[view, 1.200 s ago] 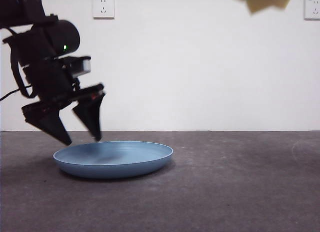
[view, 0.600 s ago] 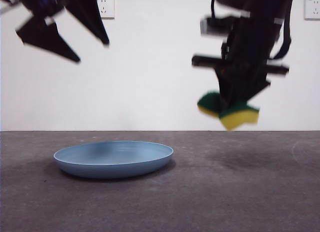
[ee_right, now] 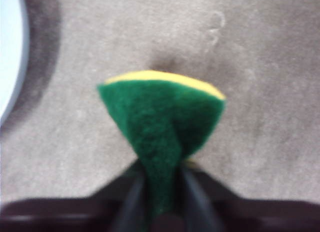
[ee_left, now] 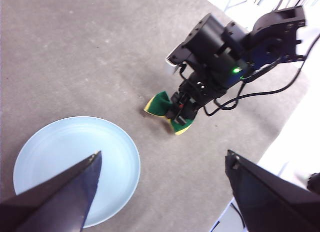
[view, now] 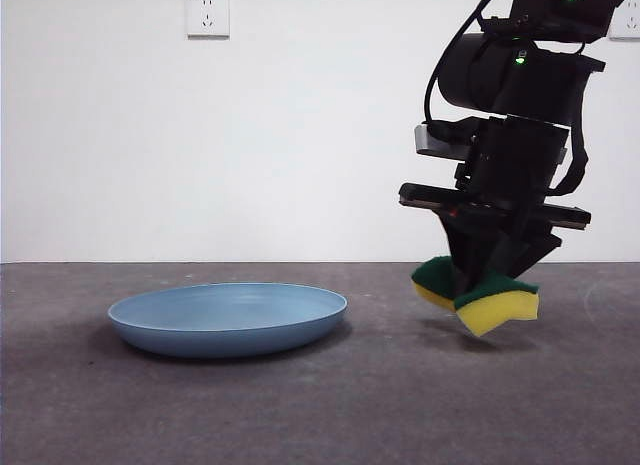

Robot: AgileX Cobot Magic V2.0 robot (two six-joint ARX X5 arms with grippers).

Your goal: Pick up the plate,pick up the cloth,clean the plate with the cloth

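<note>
Lowered since a moment ago, the cloth (view: 478, 296) hangs just above the worktop (view: 400, 405), right of the plate (view: 228, 317), folded by the right gripper's (view: 480, 285) clamping jaws. High above, the left gripper (ee_left: 160, 192) gapes empty, so the plate lies unlifted.

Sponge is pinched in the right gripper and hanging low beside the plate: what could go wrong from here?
The sponge is folded in the right gripper, so it may slip or wipe poorly. The plate lies flat and unheld; the left gripper is open above it, so a wipe could push it along the table.
</note>
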